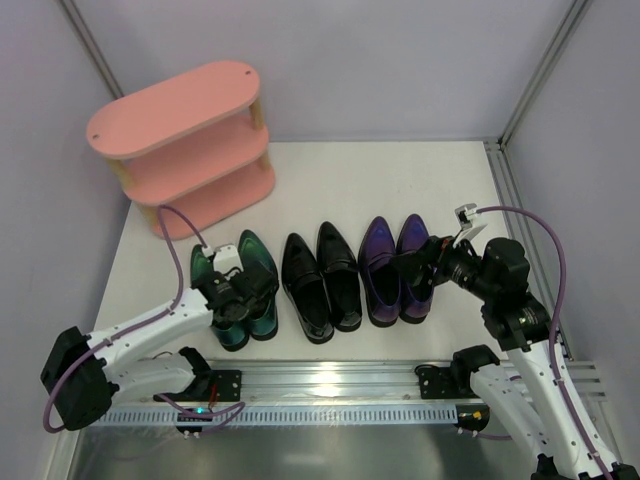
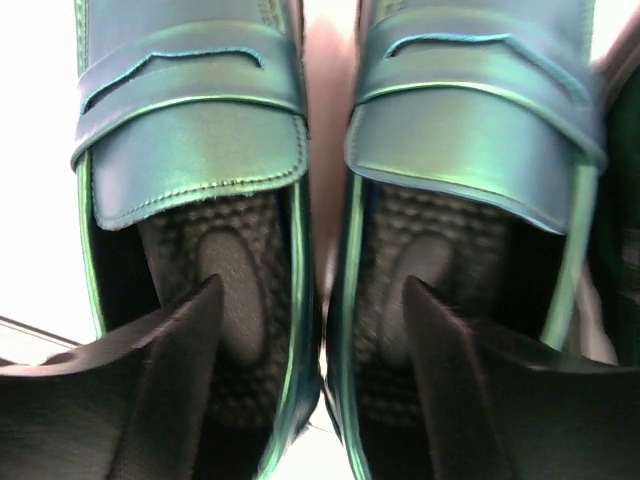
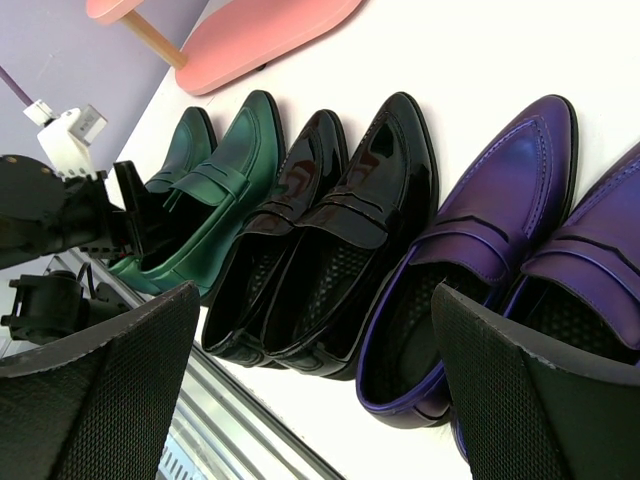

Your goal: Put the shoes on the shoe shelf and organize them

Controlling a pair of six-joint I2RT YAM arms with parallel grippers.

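Observation:
Three pairs of loafers stand in a row on the white table: teal (image 1: pixel 262 270), black (image 1: pixel 320 282) and purple (image 1: pixel 385 262). The pink shoe shelf (image 1: pixel 185 140) stands at the back left, with nothing on it. My left gripper (image 1: pixel 238 292) is open over the teal pair. In the left wrist view (image 2: pixel 315 300) one finger (image 2: pixel 170 370) sits in the left teal shoe (image 2: pixel 190 120) and the other in the right teal shoe (image 2: pixel 480 110), with both inner walls between them. My right gripper (image 1: pixel 420 262) is open and empty above the purple pair's heels (image 3: pixel 500 220).
An aluminium rail (image 1: pixel 330 385) runs along the near edge, just behind the shoe heels. Lilac walls and a metal frame post (image 1: pixel 500 170) close the table at the left, back and right. The right wrist view also shows the black pair (image 3: pixel 340 210) and the shelf base (image 3: pixel 270 30).

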